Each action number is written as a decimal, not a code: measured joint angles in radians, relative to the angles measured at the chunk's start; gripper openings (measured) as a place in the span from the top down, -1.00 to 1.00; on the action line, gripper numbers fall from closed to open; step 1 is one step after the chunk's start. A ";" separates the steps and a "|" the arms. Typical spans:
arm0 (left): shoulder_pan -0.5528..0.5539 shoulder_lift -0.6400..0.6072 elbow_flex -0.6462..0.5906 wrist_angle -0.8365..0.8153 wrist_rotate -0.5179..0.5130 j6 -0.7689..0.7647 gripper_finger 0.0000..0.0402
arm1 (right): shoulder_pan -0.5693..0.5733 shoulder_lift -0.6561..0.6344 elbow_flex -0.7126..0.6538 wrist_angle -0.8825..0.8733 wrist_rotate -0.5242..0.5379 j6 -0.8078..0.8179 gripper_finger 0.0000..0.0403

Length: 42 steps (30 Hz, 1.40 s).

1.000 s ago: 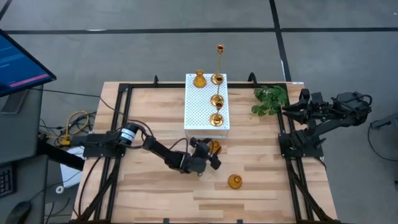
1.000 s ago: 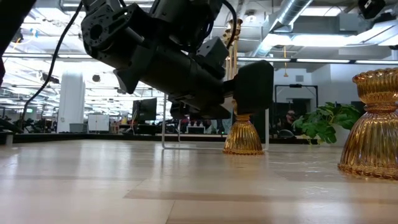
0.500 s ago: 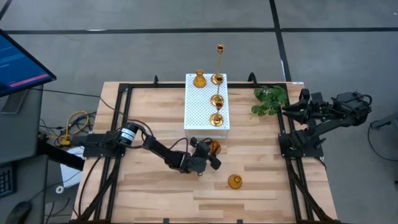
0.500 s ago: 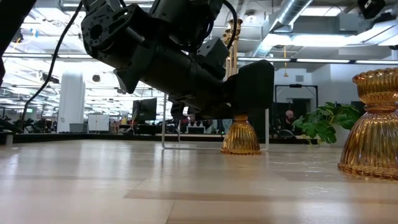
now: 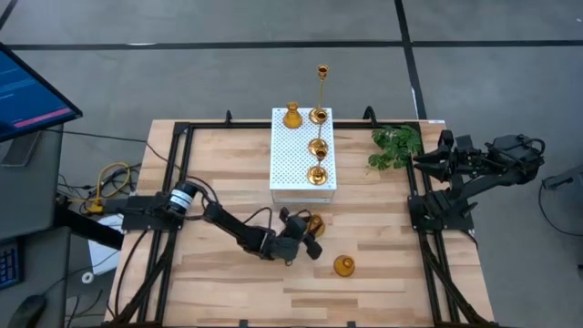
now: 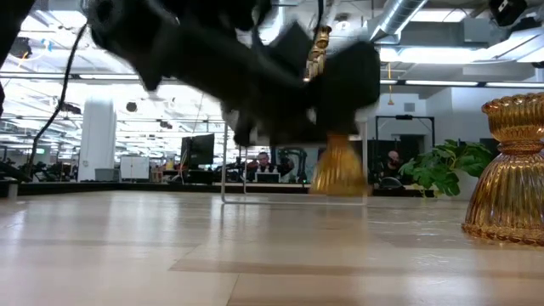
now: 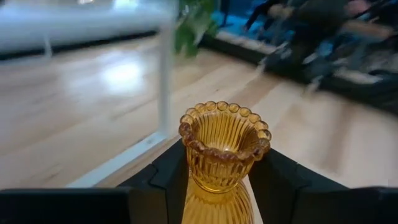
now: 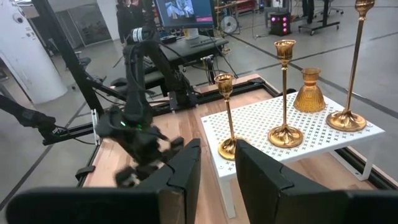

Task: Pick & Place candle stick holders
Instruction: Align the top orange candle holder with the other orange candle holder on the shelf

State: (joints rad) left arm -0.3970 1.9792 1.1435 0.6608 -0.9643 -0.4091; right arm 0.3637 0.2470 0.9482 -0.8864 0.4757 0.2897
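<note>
My left gripper [image 5: 312, 230] is shut on a ribbed amber glass candle holder [image 5: 316, 224] with a beaded rim, in front of the white perforated box [image 5: 293, 164]. This holder also shows in the left wrist view [image 7: 222, 140] and, blurred, in the low view [image 6: 337, 168]. A second amber holder [image 5: 343, 266] stands on its flared base on the table nearer the front. On the box stand one amber holder [image 5: 291, 116] and three gold thin-stemmed holders [image 5: 318, 146]. My right gripper [image 8: 217, 171] is open and waits off the table's right edge [image 5: 426, 162]. My left gripper pinches the amber holder's neck [image 7: 217, 182], just below the beaded rim, between its two fingers [image 7: 169, 182]. The fingers come from the table's left, about level. The holder stands upright in the hold, its base a little above the table.
A green leafy plant [image 5: 396, 146] lies at the far right corner. Black frame rails [image 5: 173, 210] run along the table's left and right sides. A monitor [image 5: 27, 91] stands off the left edge. Bare wood lies left of and in front of the box.
My left gripper has moved toward the table's near edge and a little up, now shut on the amber holder. The holder has come off the table and away from the box, staying upright.
</note>
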 joint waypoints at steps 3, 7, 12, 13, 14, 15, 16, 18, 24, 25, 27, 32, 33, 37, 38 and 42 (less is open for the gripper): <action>-0.041 -0.072 0.000 0.008 -0.035 0.048 0.29 | 0.000 0.000 0.000 0.000 0.000 0.000 0.55; -0.093 -0.187 0.001 0.006 -0.127 0.150 0.29 | 0.000 0.000 0.000 0.000 0.000 0.000 0.55; -0.133 -0.348 0.001 0.010 -0.332 0.404 0.27 | 0.000 0.000 0.000 0.005 0.000 0.000 0.55; -0.130 -0.377 0.001 0.009 -0.364 0.454 0.27 | 0.000 0.000 0.000 0.005 0.001 0.000 0.55; -0.124 -0.406 0.001 0.008 -0.389 0.502 0.27 | 0.000 0.000 0.000 0.005 0.001 0.000 0.55; -0.112 -0.434 0.001 0.008 -0.405 0.542 0.27 | 0.000 0.000 0.000 0.005 0.001 0.000 0.55; -0.096 -0.460 0.001 0.009 -0.409 0.579 0.27 | 0.000 0.000 0.000 0.007 0.001 0.000 0.55; -0.058 -0.510 0.001 0.009 -0.410 0.632 0.26 | 0.000 0.000 0.000 0.012 0.001 0.000 0.55; 0.096 -0.593 0.001 0.009 -0.395 0.724 0.26 | 0.000 0.000 0.000 0.031 0.001 0.000 0.55; 0.124 -0.598 0.001 0.008 -0.377 0.724 0.26 | 0.000 0.000 0.000 0.034 0.002 -0.001 0.55; 0.181 -0.601 0.001 0.004 -0.305 0.721 0.26 | 0.000 0.000 0.000 0.037 0.002 -0.001 0.55; 0.297 -0.598 0.000 -0.095 -0.119 0.645 0.26 | 0.000 0.000 0.000 0.036 0.000 -0.001 0.55; 0.317 -0.598 0.000 -0.146 -0.087 0.601 0.26 | 0.000 0.000 0.000 0.036 0.000 -0.001 0.55; 0.389 -0.598 0.000 -0.364 0.065 0.419 0.28 | 0.000 0.000 0.000 0.035 -0.003 -0.001 0.55; 0.403 -0.598 0.000 -0.411 0.096 0.392 0.28 | 0.000 0.000 0.000 0.035 -0.003 -0.001 0.55; 0.467 -0.598 -0.001 -0.504 0.278 0.335 0.28 | 0.000 0.000 0.000 0.035 -0.003 -0.004 0.55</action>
State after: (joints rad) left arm 0.0702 1.3815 1.1427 0.1570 -0.6868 -0.0745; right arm 0.3638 0.2474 0.9482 -0.8513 0.4725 0.2855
